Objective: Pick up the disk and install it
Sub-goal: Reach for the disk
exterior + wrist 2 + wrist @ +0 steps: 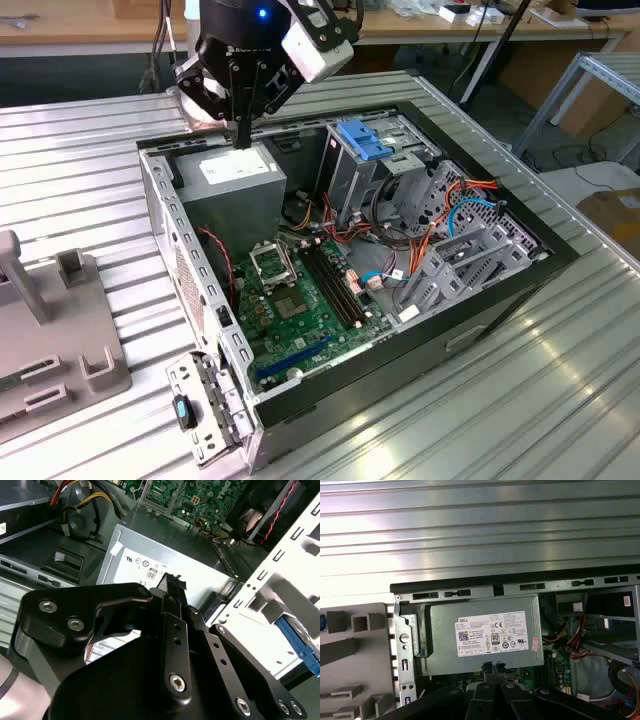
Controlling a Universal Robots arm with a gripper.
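Above the one grey box [232, 178] in a corner of the open case [168, 215], one gripper [243, 140] hangs, fingers [486, 670] clenched together.

The arm's black wrist [240, 45] hangs at the far side of the scene, toward the exterior view's left, with the gripper [243, 138] pointing straight down. A white block [318, 45] sits on the wrist's side toward the exterior view's right. In both wrist views the gripper [170, 582] [493, 667] has its slim black fingers drawn together, tips meeting, nothing between them.
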